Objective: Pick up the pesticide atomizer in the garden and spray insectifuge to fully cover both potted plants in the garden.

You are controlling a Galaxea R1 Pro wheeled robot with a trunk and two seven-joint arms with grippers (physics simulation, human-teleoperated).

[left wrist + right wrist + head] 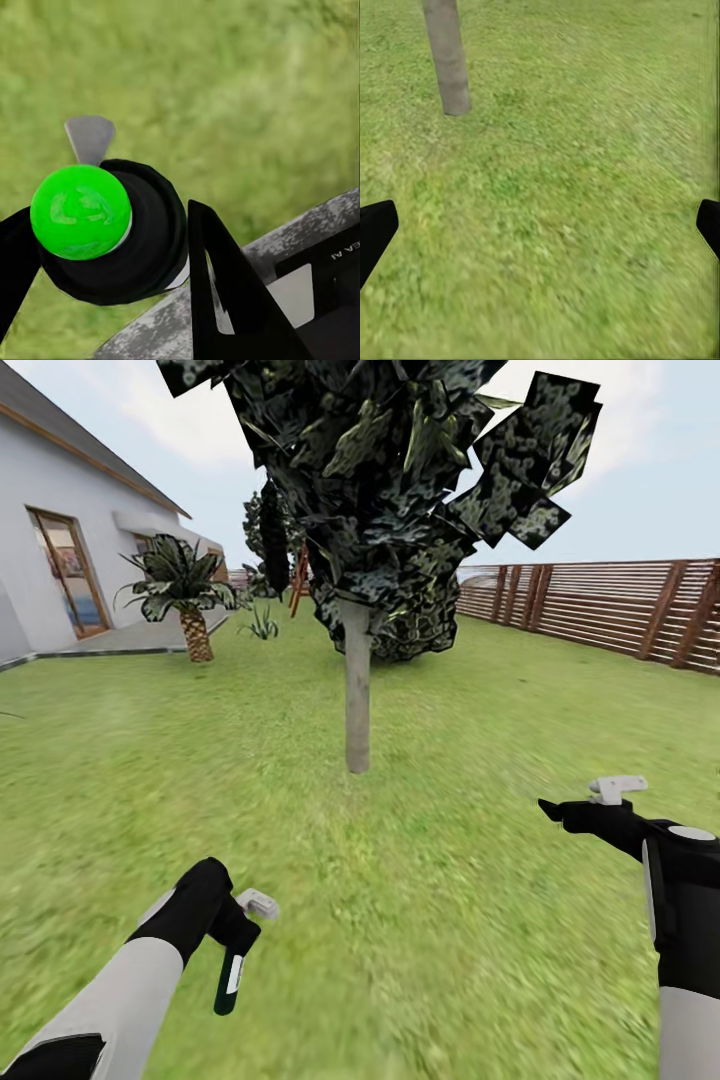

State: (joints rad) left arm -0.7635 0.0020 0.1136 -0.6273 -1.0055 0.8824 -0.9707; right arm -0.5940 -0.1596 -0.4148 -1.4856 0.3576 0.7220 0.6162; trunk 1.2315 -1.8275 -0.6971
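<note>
Lawn (pixel 400 920) spreads wide under both arms, with a white house (pixel 70 560) off to one side, a brown slat fence (pixel 620 610) along the other, a small palm (pixel 185 595) by the patio edge, and a dark-leaved tree whose grey trunk (pixel 357 690) stands well ahead of the fingers. Neither potted plant appears among these things, so the spraying is judged not yet begun. In the right wrist view that same trunk (pixel 448 56) rises beyond the right gripper (pixel 540 225), whose black fingertips (pixel 375 229) sit at opposite edges of the picture, spread wide with only grass between them. The left gripper (pixel 238 938) is closed around the pesticide atomizer (pixel 230 980), the dark-green body with its white stripe hanging below the fingers; from the left wrist, a black finger (pixel 225 292) presses beside the bottle's round end (pixel 112 232), where a green ball shows. The chief risk seems to be the bottle slipping or twisting in that hold while the robot travels, since it dangles low. Driving straight on could also carry the arms into the trunk.
</note>
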